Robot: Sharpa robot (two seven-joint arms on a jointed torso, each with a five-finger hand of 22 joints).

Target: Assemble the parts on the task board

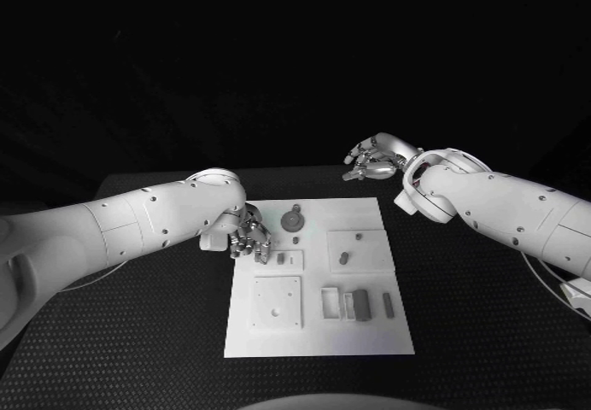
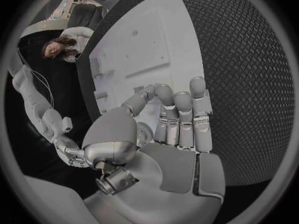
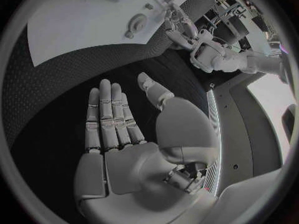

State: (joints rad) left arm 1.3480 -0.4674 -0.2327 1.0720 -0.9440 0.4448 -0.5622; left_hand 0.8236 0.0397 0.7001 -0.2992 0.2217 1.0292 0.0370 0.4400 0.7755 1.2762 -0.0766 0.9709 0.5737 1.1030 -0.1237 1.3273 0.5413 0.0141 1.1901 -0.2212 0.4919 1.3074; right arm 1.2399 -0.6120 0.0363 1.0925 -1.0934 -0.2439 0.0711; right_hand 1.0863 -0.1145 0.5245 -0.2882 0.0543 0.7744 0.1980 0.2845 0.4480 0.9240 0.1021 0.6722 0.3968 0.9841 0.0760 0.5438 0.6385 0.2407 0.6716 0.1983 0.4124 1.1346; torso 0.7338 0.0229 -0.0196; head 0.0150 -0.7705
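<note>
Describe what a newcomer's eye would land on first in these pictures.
First, the white board in the middle of the black table, with small grey parts scattered on it. Next, the left hand at the board's left edge, its fingers over the board and seemingly holding something. The right hand hangs open beyond the board's far right corner, over the table.

White task board [image 1: 370,333] — seemingly grey parts [image 1: 292,220] — on black, diamond-textured table [image 1: 493,342]

No readable text, labels, brands, numbers or signs anywhere: none on the task board [image 1: 315,342], parts, arms or table.
</note>
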